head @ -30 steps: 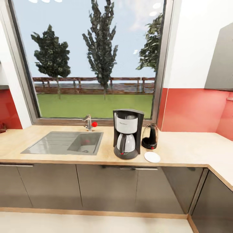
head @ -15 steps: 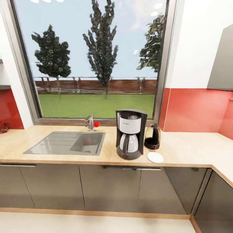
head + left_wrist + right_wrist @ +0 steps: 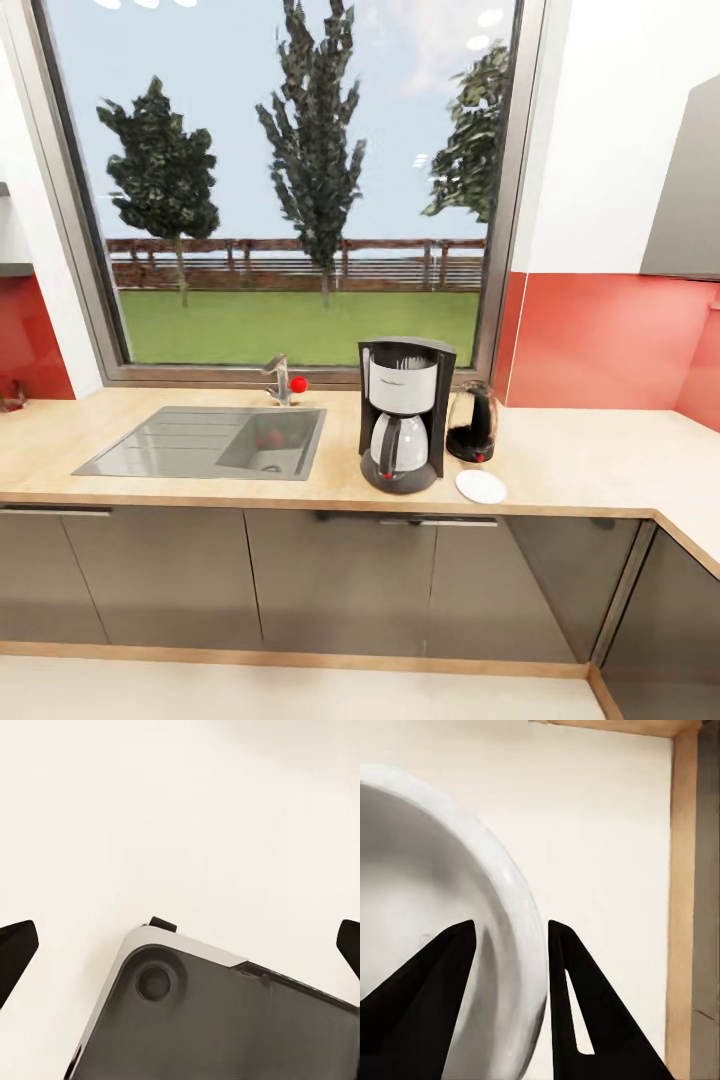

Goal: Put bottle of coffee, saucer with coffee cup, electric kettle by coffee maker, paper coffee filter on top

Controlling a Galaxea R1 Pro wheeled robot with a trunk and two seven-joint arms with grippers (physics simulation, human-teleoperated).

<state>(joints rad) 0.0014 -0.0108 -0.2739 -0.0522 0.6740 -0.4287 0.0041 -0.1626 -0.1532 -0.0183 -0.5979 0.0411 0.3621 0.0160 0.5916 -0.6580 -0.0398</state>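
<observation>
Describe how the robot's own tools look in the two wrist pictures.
The left tool shows two matte black fingertips at the picture's sides, blunt and tapered. The right tool has two flat, matte black fingers, wedge-shaped and narrowing to rounded tips; one has a slim slot cut through it. No cables, markings or lettering are visible on either.

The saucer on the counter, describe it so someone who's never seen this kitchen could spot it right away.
Start at the big window and drop to the wooden counter below it, where a black coffee maker stands right of the sink. The saucer lies flat near the counter's front edge, right of the coffee maker and in front of the kettle. It is the only small white disc among tall dark appliances.
</observation>
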